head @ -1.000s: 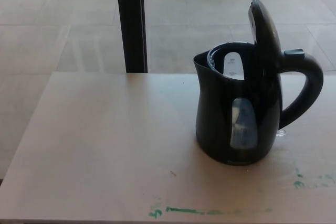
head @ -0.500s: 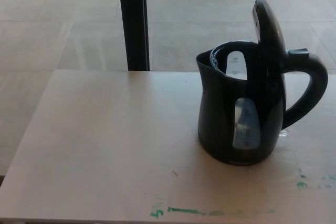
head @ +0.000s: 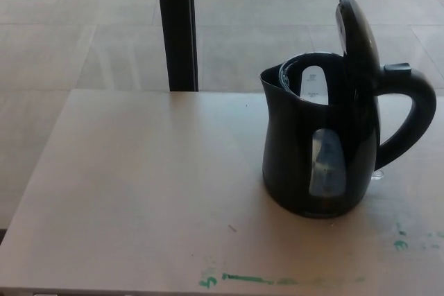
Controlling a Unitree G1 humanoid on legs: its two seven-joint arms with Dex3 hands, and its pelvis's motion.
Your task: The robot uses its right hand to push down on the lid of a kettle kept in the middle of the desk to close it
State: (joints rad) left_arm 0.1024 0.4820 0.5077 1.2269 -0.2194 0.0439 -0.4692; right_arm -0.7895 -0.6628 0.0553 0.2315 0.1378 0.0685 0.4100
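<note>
Kettle (head: 312,164), black with a clear water window, stands upright on the right half of a pale wooden surface (head: 139,185), handle pointing right. Its lid (head: 357,32) is raised, hinged open above the handle. Neither robot hand is visible, so their state cannot be told

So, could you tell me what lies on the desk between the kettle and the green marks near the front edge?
Nothing: in the head view, bare desk separates the kettle from the green marks.

one head view only, looking down and forward over the desk (head: 125,192), kettle (head: 312,150) fairly near, right of centre
</note>
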